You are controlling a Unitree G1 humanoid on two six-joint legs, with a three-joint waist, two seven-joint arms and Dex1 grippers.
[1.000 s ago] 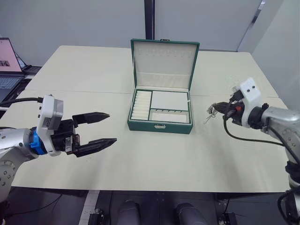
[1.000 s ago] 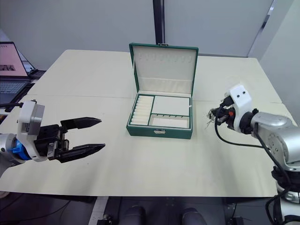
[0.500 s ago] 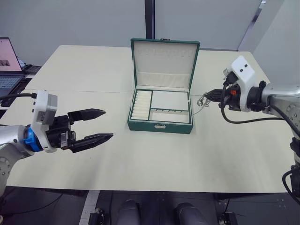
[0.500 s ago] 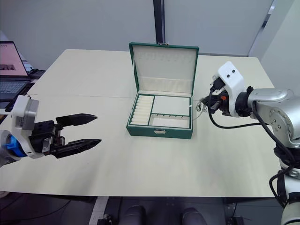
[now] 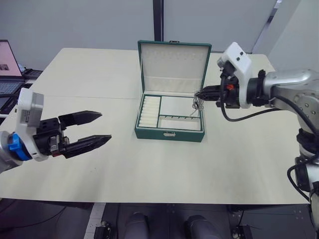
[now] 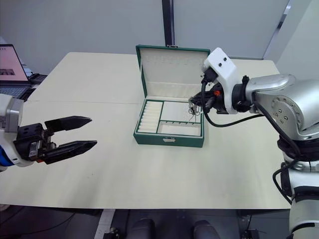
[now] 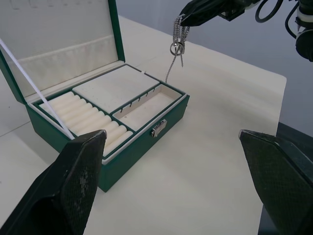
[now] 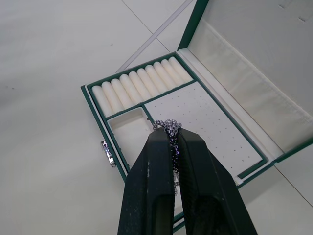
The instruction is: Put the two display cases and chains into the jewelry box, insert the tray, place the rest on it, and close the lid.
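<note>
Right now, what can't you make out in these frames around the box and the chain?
- Chain: its lower end is lost against the tray in both eye views; in the right wrist view the right gripper covers most of it.
- Jewelry box: what lies under the inserted tray is hidden by it in every view.
- Box clasp: too small to tell its state.
- Laptop: cut off by the left eye view's edge.

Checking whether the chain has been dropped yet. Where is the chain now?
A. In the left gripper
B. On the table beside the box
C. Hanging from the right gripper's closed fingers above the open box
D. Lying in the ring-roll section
C: the chain dangles from the right gripper, pinched shut, over the jewelry box.
</note>
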